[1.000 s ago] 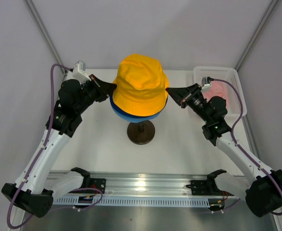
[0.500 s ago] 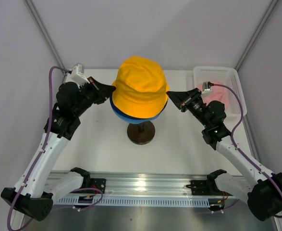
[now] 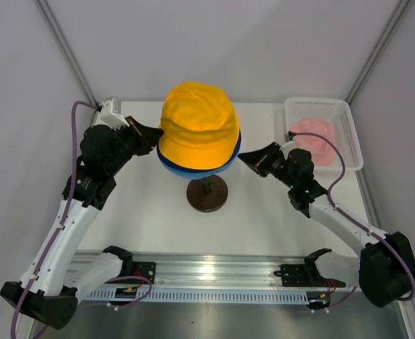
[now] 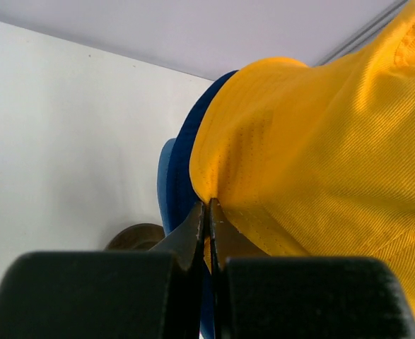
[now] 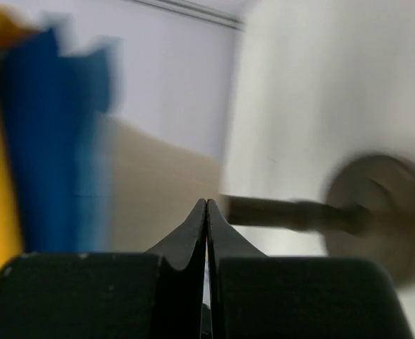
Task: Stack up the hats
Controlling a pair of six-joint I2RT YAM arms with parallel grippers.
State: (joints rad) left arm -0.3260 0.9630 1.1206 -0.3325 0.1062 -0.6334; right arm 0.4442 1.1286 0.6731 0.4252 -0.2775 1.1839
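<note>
Basket [image 3: 317, 103] holds pink hat [image 3: 312, 135]; right pincer [image 3: 242, 157] between it and yellow hat [image 3: 196, 127].

The yellow-orange hat [image 3: 196, 123], navy hat [image 4: 191, 141], light blue hat [image 4: 166, 176] and pink hat [image 3: 312, 138] are plain-coloured, the basket [image 3: 319, 104] white mesh.

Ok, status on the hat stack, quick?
Left gripper shut on yellow hat brim. Right gripper shut, empty, off the stack. Yellow tops the blue hats; pink hat in basket, not stacked. Nothing in the way.
</note>
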